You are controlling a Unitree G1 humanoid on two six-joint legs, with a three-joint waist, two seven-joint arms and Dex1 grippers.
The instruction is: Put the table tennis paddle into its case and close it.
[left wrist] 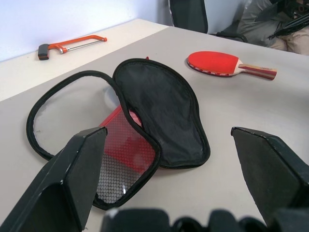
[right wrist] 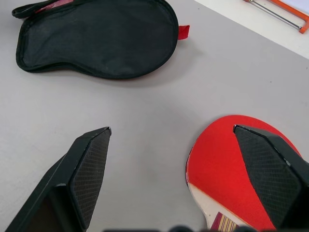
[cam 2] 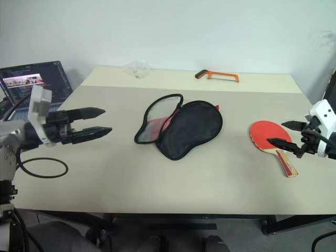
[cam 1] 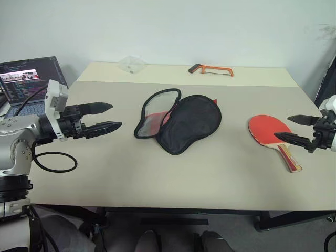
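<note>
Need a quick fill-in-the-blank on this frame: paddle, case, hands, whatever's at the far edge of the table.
1. The table tennis paddle lies with its ____ rubber face up.
2. The case lies unzipped with its flap folded ____.
3. The tool at the table's far edge is an orange ____.
4. The left hand and the right hand both hold ____.

Missing words: red; open; hacksaw; nothing
</note>
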